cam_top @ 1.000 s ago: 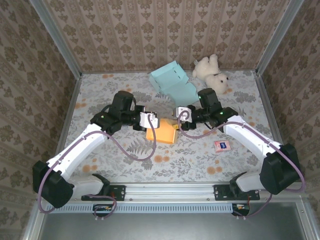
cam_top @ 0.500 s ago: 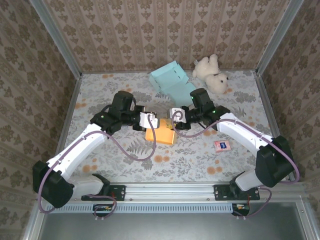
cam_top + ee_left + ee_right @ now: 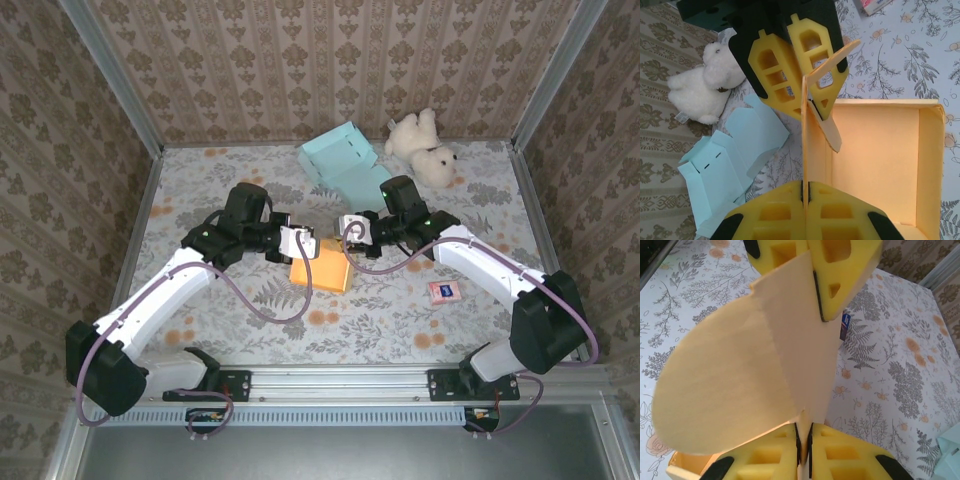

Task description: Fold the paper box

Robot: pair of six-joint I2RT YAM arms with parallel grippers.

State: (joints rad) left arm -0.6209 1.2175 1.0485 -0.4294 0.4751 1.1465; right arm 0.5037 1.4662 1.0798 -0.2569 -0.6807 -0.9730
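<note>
Orange paper box (image 3: 320, 270) sits mid-surface (image 3: 400, 325) between the arms, open side up, near square from above, so I can't call a long axis. One wall (image 3: 817, 160) stands upright, a rounded flap (image 3: 725, 390) rising off it. The left claw (image 3: 805, 200) is pinched tight on that wall's edge. The right claw (image 3: 804, 442) is clamped on the flap. Just behind lies a flat pale-blue carton (image 3: 345, 165), with a white teddy (image 3: 425, 145) beside it. A small packet (image 3: 443, 291) sits off right.
</note>
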